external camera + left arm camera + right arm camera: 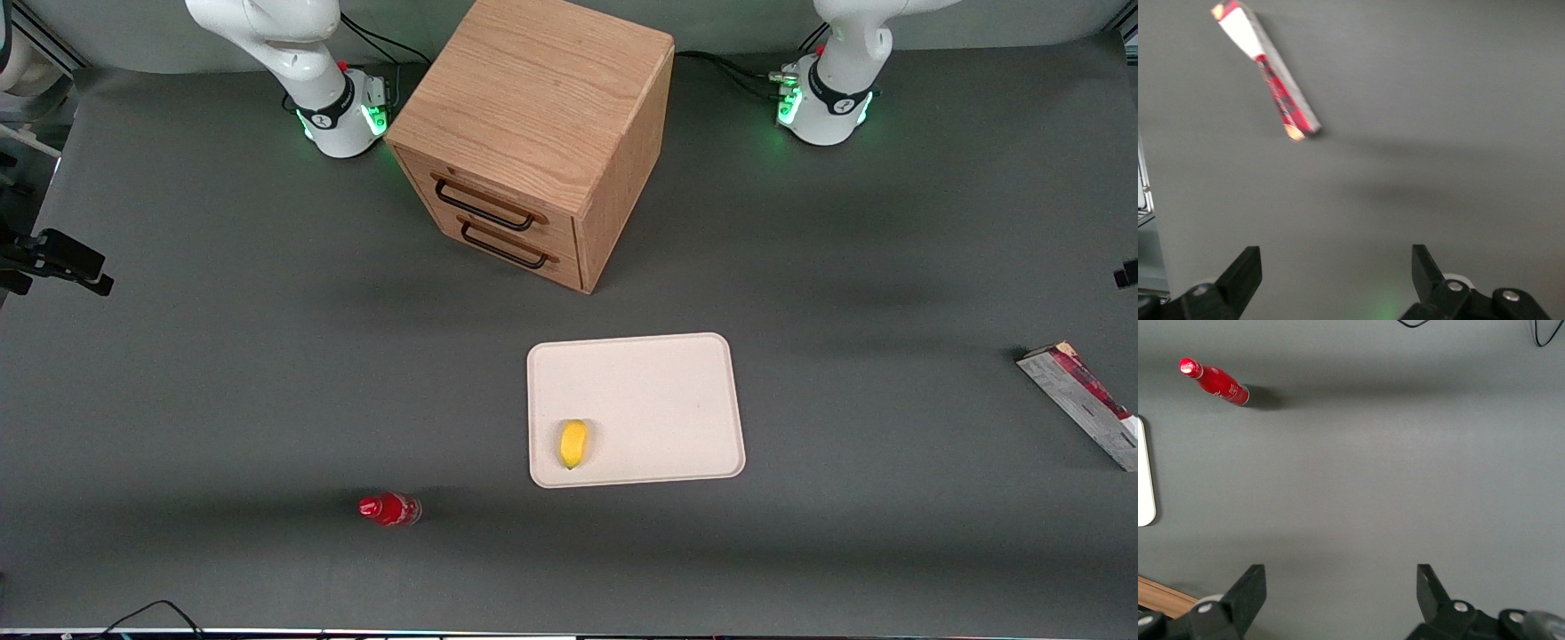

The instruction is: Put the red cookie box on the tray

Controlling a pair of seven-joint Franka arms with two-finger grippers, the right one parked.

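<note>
We are seeing the red cookie box (pixel 1080 402) lying flat on the grey table (pixel 267 373), well away from the tray (pixel 658 382), toward the working arm's end. The tray is sitting nearer the front camera than the wooden drawer cabinet (pixel 533 133) and is carrying a small yellow fruit (pixel 573 444). Our gripper (pixel 1335 277) is hovering above bare table with its fingers spread wide, holding nothing, the box (pixel 1266 70) lying apart from it.

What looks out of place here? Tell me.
The red cookie box lies at the working arm's end of the table, skewed to the edge and partly out of the front view, well apart from the tray. A yellow fruit already sits on the tray. The gripper hangs open above bare table.
</note>
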